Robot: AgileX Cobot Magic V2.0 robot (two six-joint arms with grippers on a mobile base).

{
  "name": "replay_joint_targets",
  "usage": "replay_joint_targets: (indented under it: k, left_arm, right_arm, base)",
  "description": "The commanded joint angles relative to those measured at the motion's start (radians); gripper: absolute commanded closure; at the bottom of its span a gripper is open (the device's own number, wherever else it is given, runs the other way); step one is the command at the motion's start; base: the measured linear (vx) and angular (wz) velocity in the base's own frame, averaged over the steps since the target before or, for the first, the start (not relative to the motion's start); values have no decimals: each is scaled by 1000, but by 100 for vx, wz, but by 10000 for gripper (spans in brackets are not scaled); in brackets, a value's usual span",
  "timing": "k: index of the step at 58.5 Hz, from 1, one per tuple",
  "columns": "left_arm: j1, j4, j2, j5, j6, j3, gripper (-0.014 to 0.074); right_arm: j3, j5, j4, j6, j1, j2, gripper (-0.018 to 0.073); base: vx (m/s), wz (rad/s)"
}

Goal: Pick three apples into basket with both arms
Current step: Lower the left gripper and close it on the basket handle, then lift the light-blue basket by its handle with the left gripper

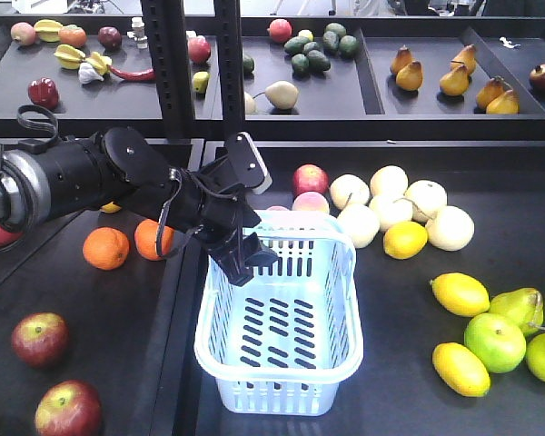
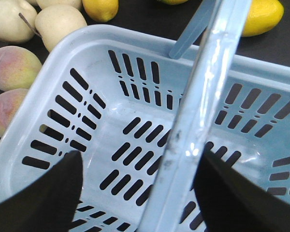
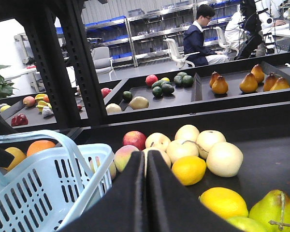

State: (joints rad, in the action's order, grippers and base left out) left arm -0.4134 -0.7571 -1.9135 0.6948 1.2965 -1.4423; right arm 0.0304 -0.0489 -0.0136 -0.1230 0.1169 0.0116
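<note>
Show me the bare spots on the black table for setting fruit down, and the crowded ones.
Free: the black table strip between the pale blue slotted plastic basket and the yellow lemons; also the patch between the round oranges and dark red apples. Crowded: the pale round fruits behind the basket.

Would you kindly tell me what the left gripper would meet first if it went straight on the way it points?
Most likely the raised handle of the basket, which the open left gripper straddles; beyond it lies the basket floor. Depth is hard to judge.
</note>
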Motion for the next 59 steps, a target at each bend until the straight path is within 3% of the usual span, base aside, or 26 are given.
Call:
replay_joint_targets:
  k: [1, 17, 31, 41, 50, 59]
  left_arm:
    - [-3, -41, 52, -23, 2, -31, 213]
    - [-3, -72, 79, 30, 1, -31, 605]
    - [-3, -231, 183, 72, -6, -31, 604]
    - [-3, -287, 286, 137, -49, -31, 604]
    - [-3, -258, 392, 204, -225, -31, 604]
    - [-3, -141, 484, 273, -359, -26, 604]
  right_arm:
    - [11, 73, 2, 4, -7, 12, 564]
    - [11, 73, 2, 4, -7, 12, 564]
    - [11, 73, 2, 4, -7, 12, 564]
    - [11, 73, 2, 4, -7, 12, 564]
    - [11, 73, 2, 4, -7, 12, 564]
    - [11, 73, 2, 4, -7, 12, 564]
  base:
    - [0, 0]
    - [0, 0]
    - [0, 0]
    - [0, 0]
    - [0, 0]
    - [0, 0]
